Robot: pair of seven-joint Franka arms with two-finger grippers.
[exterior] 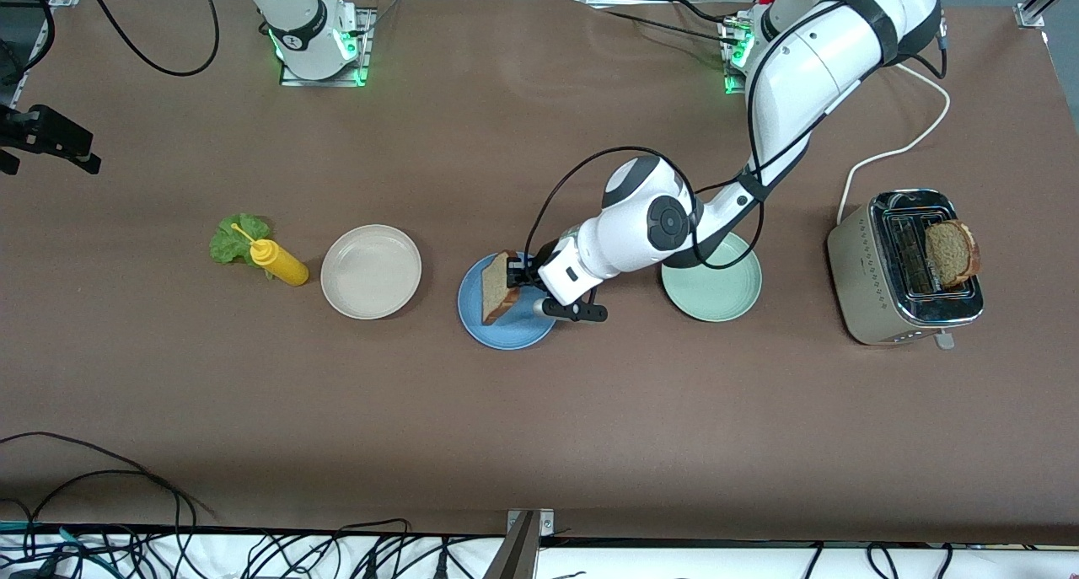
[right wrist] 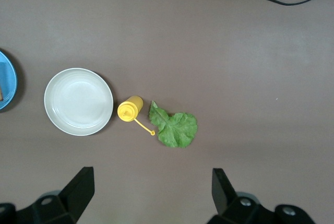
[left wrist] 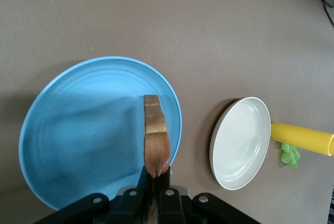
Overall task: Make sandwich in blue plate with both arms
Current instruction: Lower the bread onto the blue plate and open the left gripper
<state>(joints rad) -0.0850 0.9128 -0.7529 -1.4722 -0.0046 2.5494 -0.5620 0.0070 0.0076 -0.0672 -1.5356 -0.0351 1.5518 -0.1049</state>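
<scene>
Two slices: one pinched on edge over the blue plate (exterior: 506, 330), one standing in the toaster (exterior: 906, 267)
Blue plate: nearest the front camera of the three plates, round, matte, low rim, nothing lying flat on it yet
Held slice (exterior: 499, 288): brown wholegrain, darker crust, upright, its lower edge at or just above the plate; whether it touches I cannot tell
Left gripper (left wrist: 154, 179): over the blue plate, fingers pressed onto the slice's crust edge
Risk one: released upright, the slice may topple the wrong way and land half off the rim; cause, it stands near the plate's edge toward the right arm's end rather than over the centre
Risk two: the crust could stick to the fingers and drag as they part, skewing the slice
Green plate (exterior: 712, 288): pale, bare, partly under the left arm, toward the left arm's end
Beige plate (exterior: 371, 271): bare, beside the blue one toward the right arm's end
Toaster slice (exterior: 952, 253): same brown bread, leaning out of a slot
Mustard bottle (exterior: 278, 261): yellow, lying beside the beige plate
Lettuce (exterior: 236, 238): ruffled green leaf, flat on the table, touching the bottle's nozzle end
Right gripper (right wrist: 151, 190): waits high over the lettuce and bottle, fingers spread wide, holding nothing
Stage: first slice going down; lettuce and second slice not yet fetched
</scene>
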